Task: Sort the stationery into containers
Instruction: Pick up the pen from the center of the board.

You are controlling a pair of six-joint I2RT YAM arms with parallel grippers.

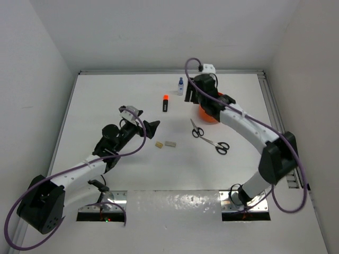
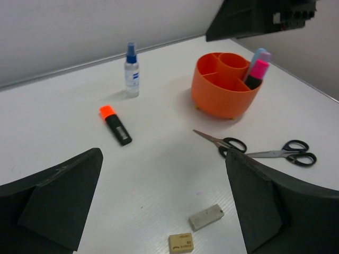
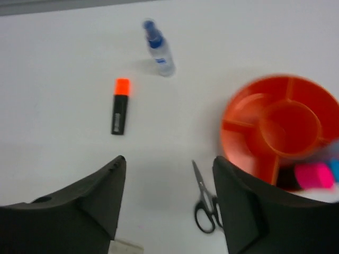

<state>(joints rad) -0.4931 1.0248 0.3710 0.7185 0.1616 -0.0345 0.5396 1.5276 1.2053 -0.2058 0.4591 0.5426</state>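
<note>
Inside the orange tub (image 2: 222,103), pink-capped marker (image 2: 256,73) leaning

Robotics lab cell, plain white walls (image 1: 159,32), bare white table (image 1: 106,95), two bolted-down arms (image 1: 79,172)

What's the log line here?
left gripper open, empty | right gripper open by tub | in tub: pink-capped marker, blue-capped marker | on table: orange-capped marker, bottle, two scissors, grey eraser, beige eraser
</note>
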